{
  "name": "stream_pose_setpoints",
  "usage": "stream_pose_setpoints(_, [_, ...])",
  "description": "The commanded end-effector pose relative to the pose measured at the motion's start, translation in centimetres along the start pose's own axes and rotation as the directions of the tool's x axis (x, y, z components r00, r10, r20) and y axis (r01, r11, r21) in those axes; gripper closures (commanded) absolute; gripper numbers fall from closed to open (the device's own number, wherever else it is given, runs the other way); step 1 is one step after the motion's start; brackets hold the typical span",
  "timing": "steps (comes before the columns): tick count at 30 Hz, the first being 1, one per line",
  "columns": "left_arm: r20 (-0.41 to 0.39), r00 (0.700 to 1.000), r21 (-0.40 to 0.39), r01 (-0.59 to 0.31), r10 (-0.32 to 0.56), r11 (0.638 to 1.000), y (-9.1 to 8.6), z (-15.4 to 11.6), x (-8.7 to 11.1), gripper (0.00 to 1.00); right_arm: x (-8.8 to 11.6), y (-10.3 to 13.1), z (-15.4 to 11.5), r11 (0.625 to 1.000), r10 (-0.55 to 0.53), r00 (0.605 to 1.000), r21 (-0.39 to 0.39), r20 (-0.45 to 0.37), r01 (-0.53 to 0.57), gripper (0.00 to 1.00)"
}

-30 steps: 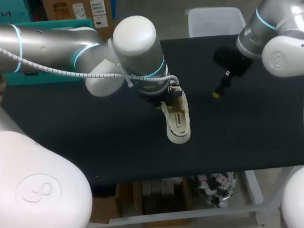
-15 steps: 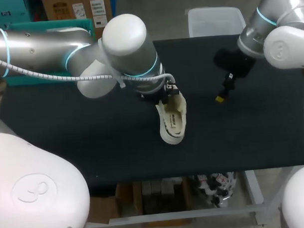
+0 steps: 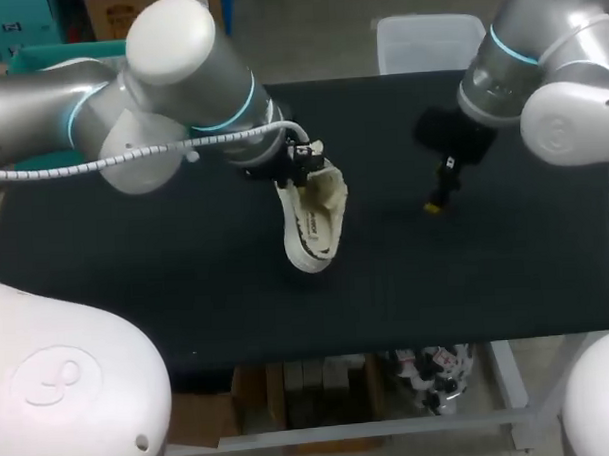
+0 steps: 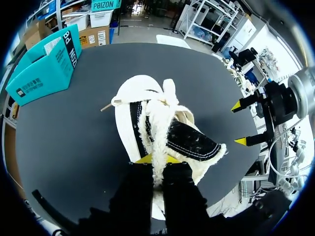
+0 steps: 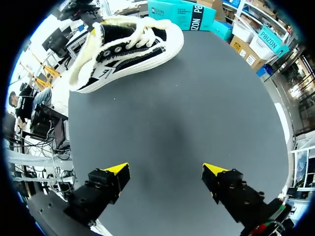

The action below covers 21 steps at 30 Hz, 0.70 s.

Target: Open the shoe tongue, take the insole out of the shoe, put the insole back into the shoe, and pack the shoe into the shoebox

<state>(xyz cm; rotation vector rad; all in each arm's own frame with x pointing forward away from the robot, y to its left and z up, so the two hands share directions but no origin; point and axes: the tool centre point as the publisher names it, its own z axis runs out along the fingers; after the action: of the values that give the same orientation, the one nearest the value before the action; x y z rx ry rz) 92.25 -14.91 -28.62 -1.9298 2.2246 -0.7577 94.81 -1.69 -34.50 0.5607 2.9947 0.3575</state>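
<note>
The shoe (image 3: 312,223) has a cream sole, black canvas and white fleece lining. It hangs tipped over the middle of the black table (image 3: 166,283), opening towards the head camera. My left gripper (image 3: 304,166) holds it from above. In the left wrist view the left gripper (image 4: 156,160) is shut on the fleecy rim of the shoe (image 4: 147,113). My right gripper (image 3: 439,198) hangs to the shoe's right, well apart. In its own view the right gripper (image 5: 165,172) is open and holds nothing, with the shoe (image 5: 128,44) far ahead. A teal shoebox (image 4: 44,69) stands by the table's far left edge.
The left arm's thick elbow (image 3: 173,52) spans the back left of the table. Bare black tabletop (image 5: 187,108) lies between the right gripper and the shoe, and also along the front edge.
My left gripper has closed on the shoe's fleecy rim and carried the shoe to the left, tipping it. The right gripper stays open and has barely shifted.
</note>
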Motion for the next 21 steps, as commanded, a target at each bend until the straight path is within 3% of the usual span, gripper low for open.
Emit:
stream_pose_setpoints(1, [-0.032,0.999,0.008,-0.023,0.023,1.000,-0.2,-2.7,-0.3,1.00,1.1,0.6,-0.2,1.000,-0.006,0.999,0.016,0.047,0.005,0.00])
stream_pose_setpoints(8, [-0.111,0.972,0.004,-0.210,0.209,0.978,-2.2,-6.1,-0.8,1.00,1.8,1.2,-0.5,1.000,-0.011,0.999,0.027,0.039,0.010,0.00])
stream_pose_setpoints(14, [-0.164,0.887,0.024,-0.434,0.432,0.901,-3.9,-9.9,-2.9,1.00,1.8,1.2,-0.5,1.000,-0.011,0.999,0.027,0.039,0.010,0.00])
stream_pose_setpoints(21, [-0.155,0.797,0.014,-0.590,0.584,0.808,-6.8,-13.1,-5.4,1.00,1.8,1.2,-0.5,1.000,-0.011,0.999,0.027,0.039,0.010,0.00])
